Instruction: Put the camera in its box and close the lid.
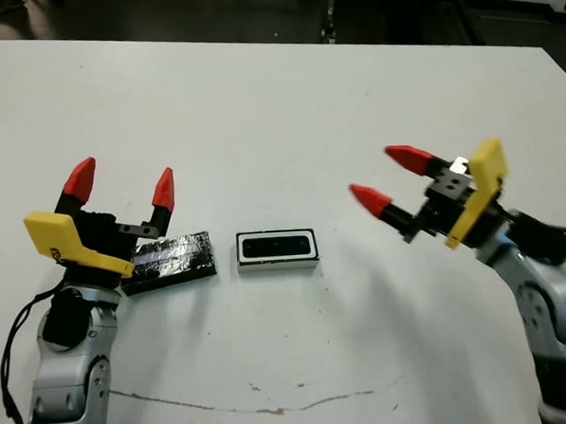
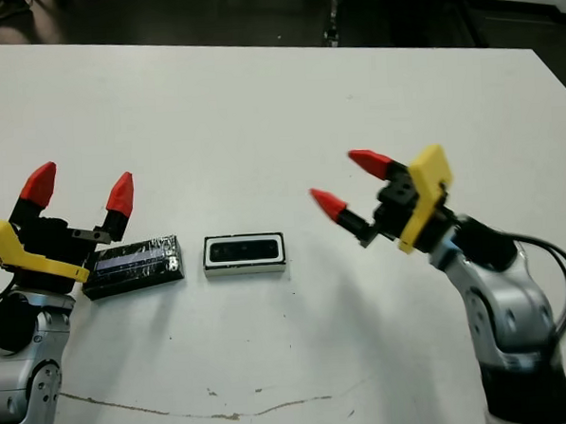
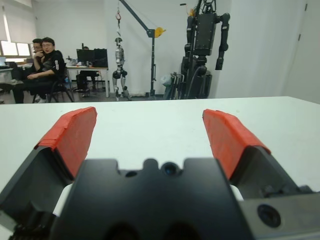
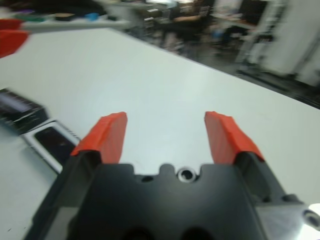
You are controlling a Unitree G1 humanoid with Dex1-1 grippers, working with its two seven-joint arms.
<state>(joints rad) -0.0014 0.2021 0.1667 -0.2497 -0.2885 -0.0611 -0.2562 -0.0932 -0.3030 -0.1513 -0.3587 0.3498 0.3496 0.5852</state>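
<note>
Glossy black slab lid [image 1: 170,261] just beside spread, empty left gripper [image 1: 120,187] — long axis crosswise; right gripper [image 1: 390,180] open, empty, well apart.

The left gripper [image 1: 121,183] was held raised at the left, its red-tipped fingers spread wide and pointing up and forward. The right gripper [image 1: 388,178] was held raised at the right, fingers likewise parted, angled inward toward the left.

Bright even overhead light, soft shadows on the white table [image 1: 287,107], motion blur throughout the right wrist view.
</note>
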